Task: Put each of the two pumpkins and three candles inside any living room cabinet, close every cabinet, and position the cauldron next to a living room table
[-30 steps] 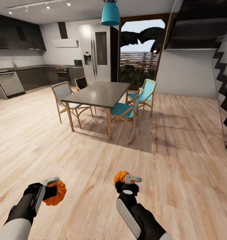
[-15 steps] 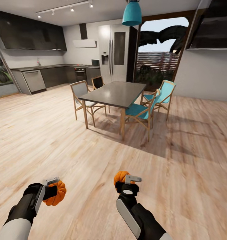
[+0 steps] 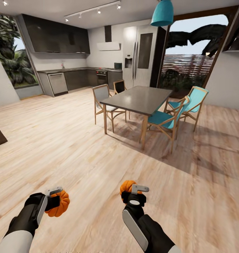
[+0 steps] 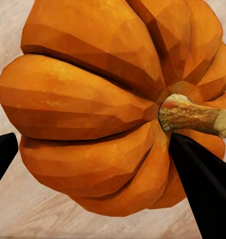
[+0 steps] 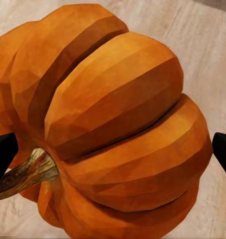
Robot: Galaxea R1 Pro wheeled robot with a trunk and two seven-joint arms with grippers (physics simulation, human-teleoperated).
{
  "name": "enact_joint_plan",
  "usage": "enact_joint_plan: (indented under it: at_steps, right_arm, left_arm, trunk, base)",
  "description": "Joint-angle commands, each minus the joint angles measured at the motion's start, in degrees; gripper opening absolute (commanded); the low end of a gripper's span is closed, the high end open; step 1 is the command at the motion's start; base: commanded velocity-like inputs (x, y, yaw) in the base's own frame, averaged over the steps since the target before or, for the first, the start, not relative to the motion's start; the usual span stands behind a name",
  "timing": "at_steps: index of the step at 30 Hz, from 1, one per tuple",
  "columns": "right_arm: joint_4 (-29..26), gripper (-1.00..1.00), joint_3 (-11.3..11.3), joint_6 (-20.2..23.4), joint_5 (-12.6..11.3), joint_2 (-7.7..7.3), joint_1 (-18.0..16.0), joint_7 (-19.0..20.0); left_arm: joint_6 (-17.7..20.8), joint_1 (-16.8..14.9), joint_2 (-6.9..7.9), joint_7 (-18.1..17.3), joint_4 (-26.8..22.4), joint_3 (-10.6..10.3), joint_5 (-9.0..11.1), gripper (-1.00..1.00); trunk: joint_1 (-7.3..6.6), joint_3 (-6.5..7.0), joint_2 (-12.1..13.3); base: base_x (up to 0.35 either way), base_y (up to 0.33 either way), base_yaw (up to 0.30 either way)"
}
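Robot carrying one orange pumpkin in each gripper over a pale wood floor

In the head view, the left gripper (image 3: 55,201) at lower left is clamped on a pumpkin (image 3: 59,203), and the right gripper (image 3: 133,191) at lower centre grips the other pumpkin (image 3: 126,187), apparently from its near side. Both wrist views show black fingers (image 4: 202,184) flanking ribbed orange skin. A dining table (image 3: 140,99) with chairs stands at centre, kitchen units at upper left

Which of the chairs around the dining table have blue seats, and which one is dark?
The two chairs on the table's right side have turquoise seats. The far chair at the back is dark; the near-left one is pale grey.
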Motion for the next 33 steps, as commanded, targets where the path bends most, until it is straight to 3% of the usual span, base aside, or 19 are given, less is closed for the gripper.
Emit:
enact_joint_plan:
  at_steps: [1,33]
  right_arm:
    - [-0.04,-1.00,0.00,-0.01,0.19,0.00,-0.01,-0.02]
    - [-0.04,-1.00,0.01,-0.01,0.21,0.00,-0.01,0.76]
  left_arm:
    - [-0.01,-0.01,0.02,0.13,0.01,-0.01,-0.09,-1.00]
    - [-0.03,-0.01,-0.12,0.13,0.01,-0.02,-0.09,-1.00]
  trunk:
    - [0.00,0.00,0.00]
    - [0.00,0.00,0.00]
  base:
    - [0.000,0.000,0.291]
    - [0.000,0.000,0.291]
